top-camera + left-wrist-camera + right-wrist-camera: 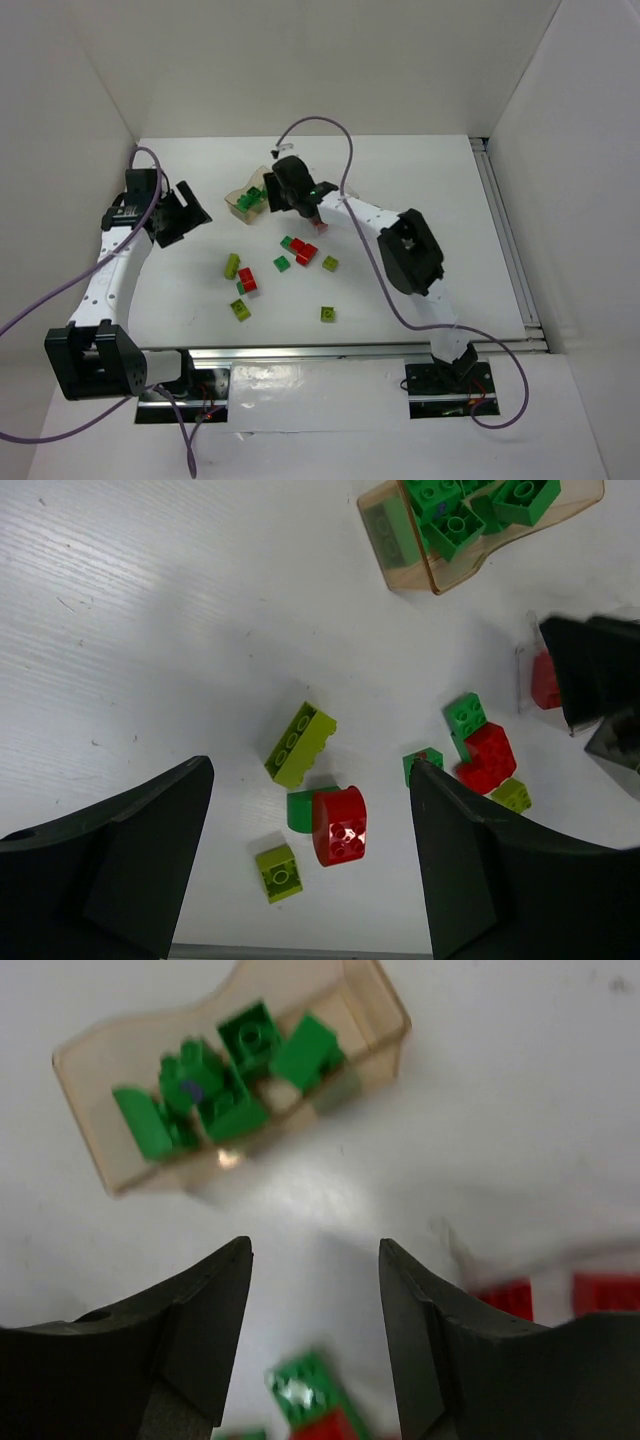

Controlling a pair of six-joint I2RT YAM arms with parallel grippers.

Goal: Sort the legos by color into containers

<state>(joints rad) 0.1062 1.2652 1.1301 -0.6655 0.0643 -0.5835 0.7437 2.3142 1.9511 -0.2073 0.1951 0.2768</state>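
The tan tray (240, 203) holds several dark green legos (232, 1078) and also shows in the left wrist view (392, 542). My right gripper (281, 197) hangs open and empty just right of it, with its fingers (215, 1290) apart over bare table. A clear tray (527, 670) with red legos (508, 1298) lies under the right arm. Loose legos lie mid-table: a red one (338, 825) against a dark green one (298, 808), yellow-green ones (298, 745), and a red and green cluster (486, 757). My left gripper (193, 215) is open and empty, high at the left. I cannot make out the grey tray.
White walls close in the table at the back and both sides. A metal rail (360, 350) runs along the near edge and another (505, 240) along the right. Purple cables (330, 125) loop over both arms. Two lone yellow-green legos (327, 314) lie near the front.
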